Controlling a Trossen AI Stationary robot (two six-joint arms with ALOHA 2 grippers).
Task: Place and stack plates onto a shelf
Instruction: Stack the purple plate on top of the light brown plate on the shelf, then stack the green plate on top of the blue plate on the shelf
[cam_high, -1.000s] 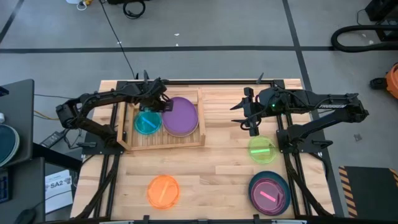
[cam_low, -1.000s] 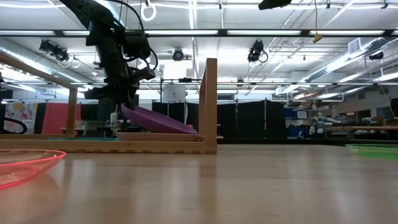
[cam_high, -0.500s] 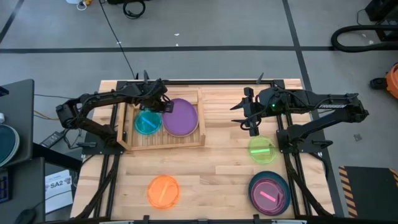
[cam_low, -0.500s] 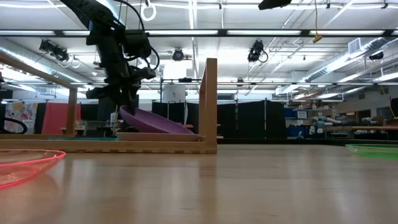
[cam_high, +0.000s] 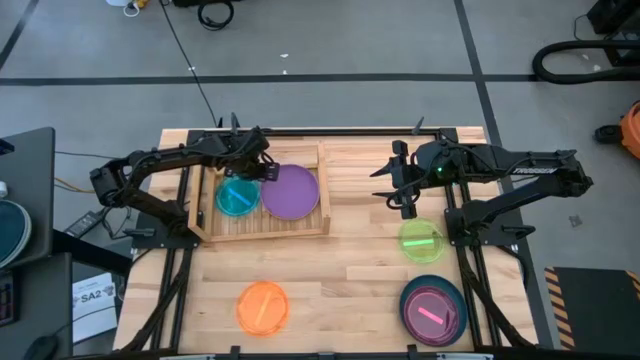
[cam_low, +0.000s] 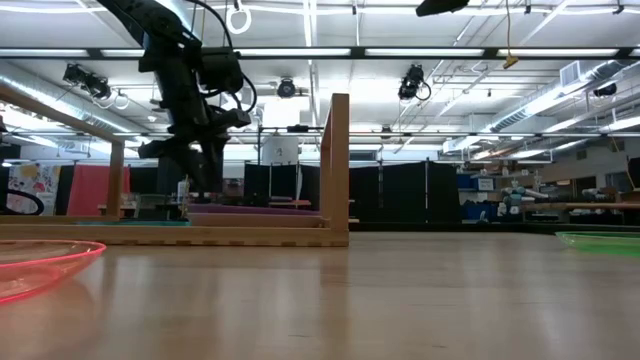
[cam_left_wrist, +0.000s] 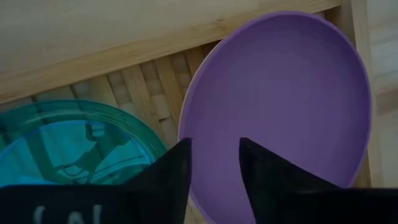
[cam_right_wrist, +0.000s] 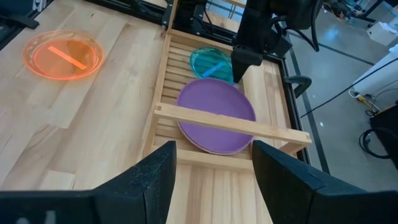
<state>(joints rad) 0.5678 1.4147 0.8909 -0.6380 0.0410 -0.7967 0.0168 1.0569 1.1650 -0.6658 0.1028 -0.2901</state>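
On the left half of the bench (cam_high: 340, 270), toward its far edge, the shelf (cam_high: 262, 230) carries a small teal plate (cam_high: 237, 197) beside the large purple plate (cam_high: 291, 191), which lies flat on the slats in the low view, its far rim close under the back rail. The left gripper (cam_high: 264, 170) hangs just over the purple plate's far-left rim with its fingers (cam_left_wrist: 174, 174) released and straddling that rim, holding nothing. The likeliest trouble, as I judge it, is a fingertip catching the rim on the way up and flipping or dragging the plate onto the teal one, since the two plates sit almost touching; a straight lift looks safest, as the rails hem in any sideways sweep. An orange plate (cam_high: 263, 306) waits near the bench's front edge, with open planks between it and the shelf. Toward the right side, the right gripper (cam_high: 404, 205) hovers, fingers (cam_right_wrist: 151, 180) spread and empty, just beyond the green plate (cam_high: 421, 240); a pink plate (cam_high: 433, 312) rests inside a dark teal one (cam_high: 408, 296) at the front right corner, close enough to the edge that a careless nudge could push them off.
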